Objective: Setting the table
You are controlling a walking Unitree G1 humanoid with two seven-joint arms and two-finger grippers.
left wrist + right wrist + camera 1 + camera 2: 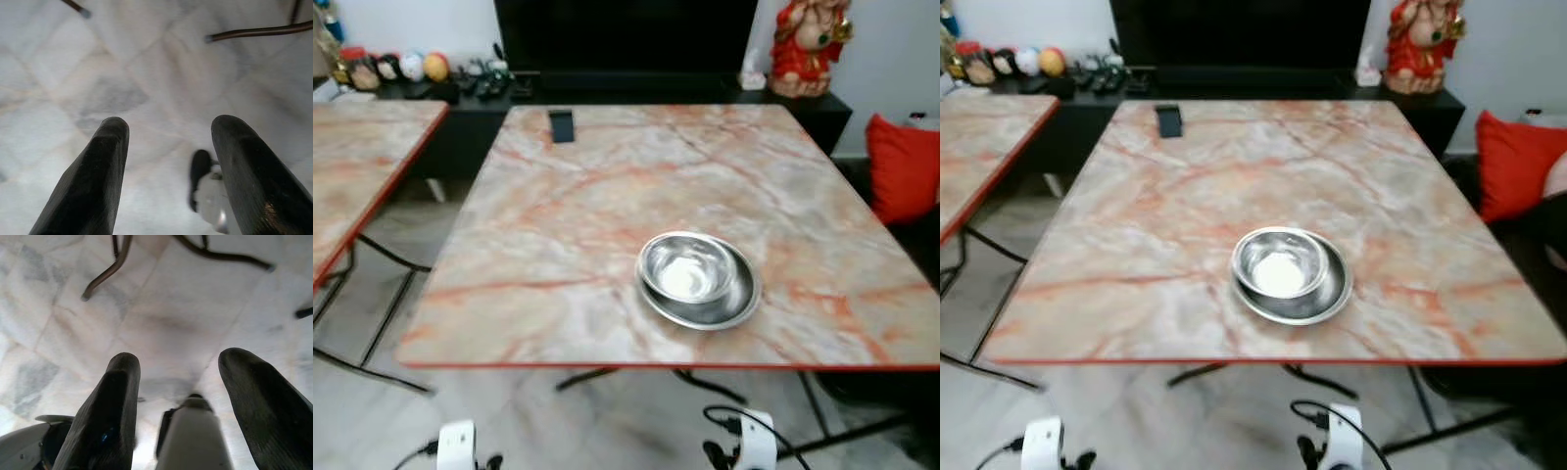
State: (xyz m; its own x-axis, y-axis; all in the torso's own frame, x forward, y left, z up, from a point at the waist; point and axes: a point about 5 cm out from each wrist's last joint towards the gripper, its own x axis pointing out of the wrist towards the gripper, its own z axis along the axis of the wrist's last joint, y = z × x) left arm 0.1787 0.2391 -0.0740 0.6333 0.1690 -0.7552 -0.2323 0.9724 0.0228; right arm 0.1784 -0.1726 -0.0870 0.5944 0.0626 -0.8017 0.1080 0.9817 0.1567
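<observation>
**A:** So what's the setup? Biggest thing is the square marble-pattern table with the orange-red edge (607,196). On it sits a round shiny steel bowl (690,269) nested on a round steel plate (724,311), near the table's front edge, a bit right of the middle. A small flat black object (562,125), maybe a phone, lies up by the far edge towards the far-left corner. Another table of the same marble pattern (357,162) stands off to the left, well apart.

**B:** And the arms?

**A:** Both hang low in front of the table, below its front edge. The left gripper (168,181) points at the pale marble floor (146,63) with its fingers spread wide, nothing between them. Same for the right gripper (178,413): wide apart, empty.

**B:** What would you do next?

**A:** My guess is it's between items, so either fetch more tableware or tidy the bowl-and-plate stack. If it touches that stack, I'd lift from the plate rim, not the bowl; polished steel is slippery and the bowl looks slightly off-centre on the plate.

**B:** Do the wrist views add anything?

**A:** Yeah, they show the dark metal table legs (105,274) on the floor tiles. The head views give you the tabletop and the bowl's spot, which the wrists don't.
</observation>
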